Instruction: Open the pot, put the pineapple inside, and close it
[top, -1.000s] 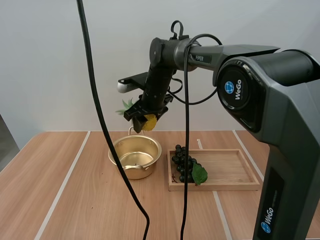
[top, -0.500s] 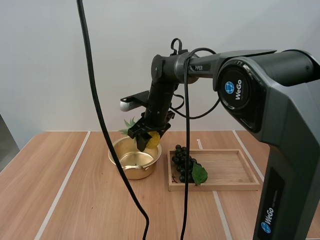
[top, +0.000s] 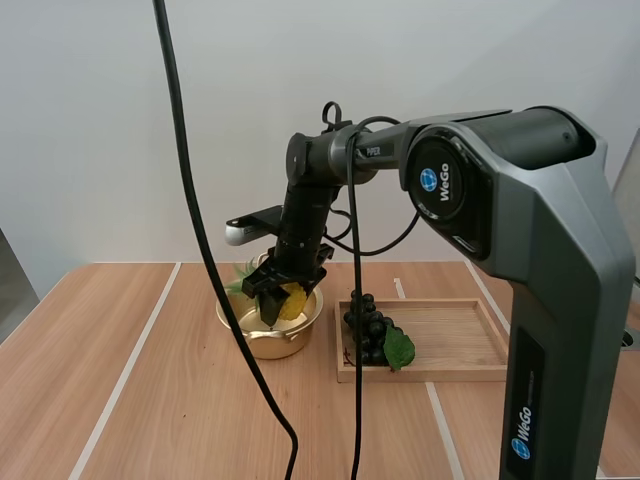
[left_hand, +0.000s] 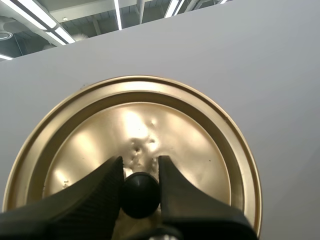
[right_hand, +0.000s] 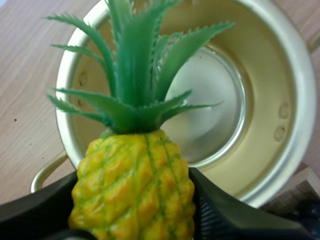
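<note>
The right gripper (top: 278, 297) clasps a pineapple (right_hand: 132, 185) between its jaws. The leafy crown reaches out past the fingertips, over the open pot (right_hand: 295, 100) just beneath them. The left gripper (left_hand: 141, 172) is clenched on the black knob (left_hand: 141, 195) of the lid (left_hand: 150, 120), whose golden face spreads beyond the fingertips. Beside the right jaws, grapes (top: 368, 325) lie on a tray (top: 460, 345).

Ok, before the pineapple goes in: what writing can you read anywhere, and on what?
"WeGo": on the round black cap of the right arm's shoulder joint.
"WeGo": running vertically, low on the right arm's upright.
"PiPER": small white letters on the forearm link.
No writing on the pot, lid, pineapple or wooden tray.
</note>
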